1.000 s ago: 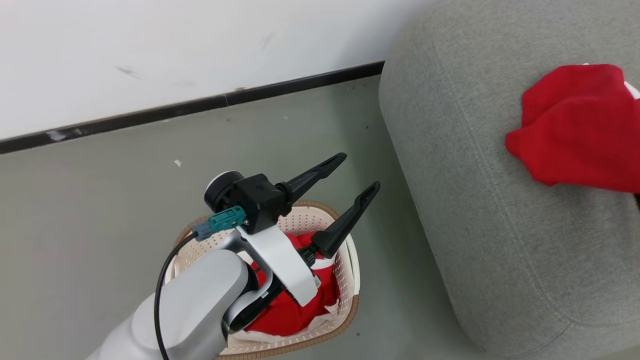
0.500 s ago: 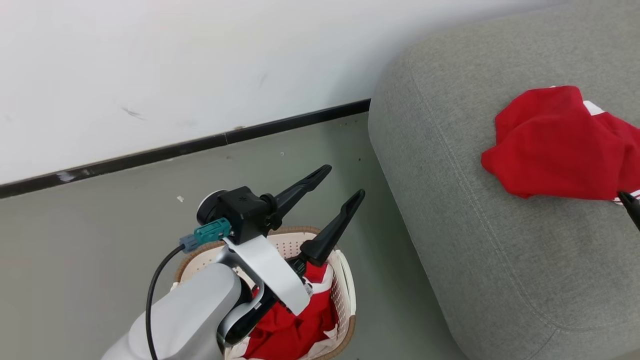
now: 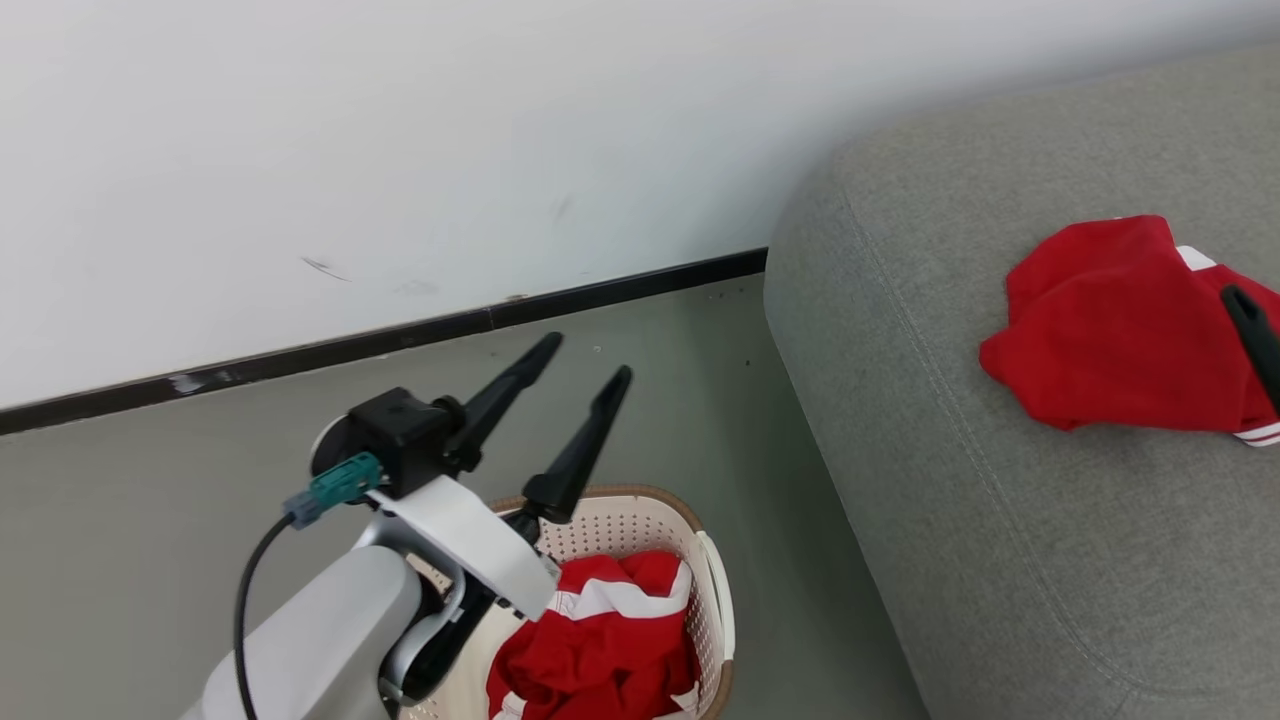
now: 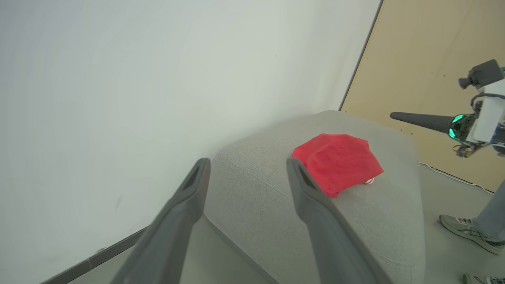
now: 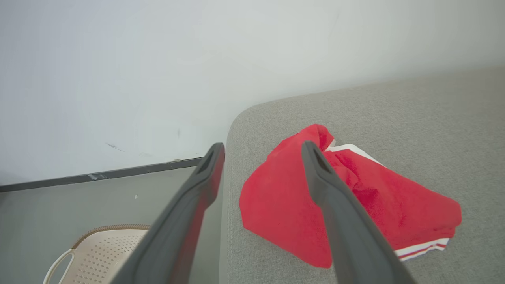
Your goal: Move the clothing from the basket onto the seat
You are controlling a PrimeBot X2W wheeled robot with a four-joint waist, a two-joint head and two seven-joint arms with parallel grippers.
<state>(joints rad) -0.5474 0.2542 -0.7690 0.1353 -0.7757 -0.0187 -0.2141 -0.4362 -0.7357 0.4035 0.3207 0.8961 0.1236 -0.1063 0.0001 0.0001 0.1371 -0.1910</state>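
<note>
The left gripper (image 3: pixel 590 356), its two long dark fingers spread wide with nothing between them, hangs above the far rim of the cream-white perforated plastic basket (image 3: pixel 640 520) with a brown woven-look rim, which stands on the grey floor (image 3: pixel 200 480) near the left edge of the large grey-green upholstered seat cushion (image 3: pixel 980 560). A crumpled bright red fabric garment (image 3: pixel 600 650) with white trim bands lies inside the basket. A second red garment (image 3: pixel 1100 330) lies on the seat cushion, set in from its left edge. The right gripper (image 5: pixel 263 146), likewise spread and empty, hovers over that second red garment.
</note>
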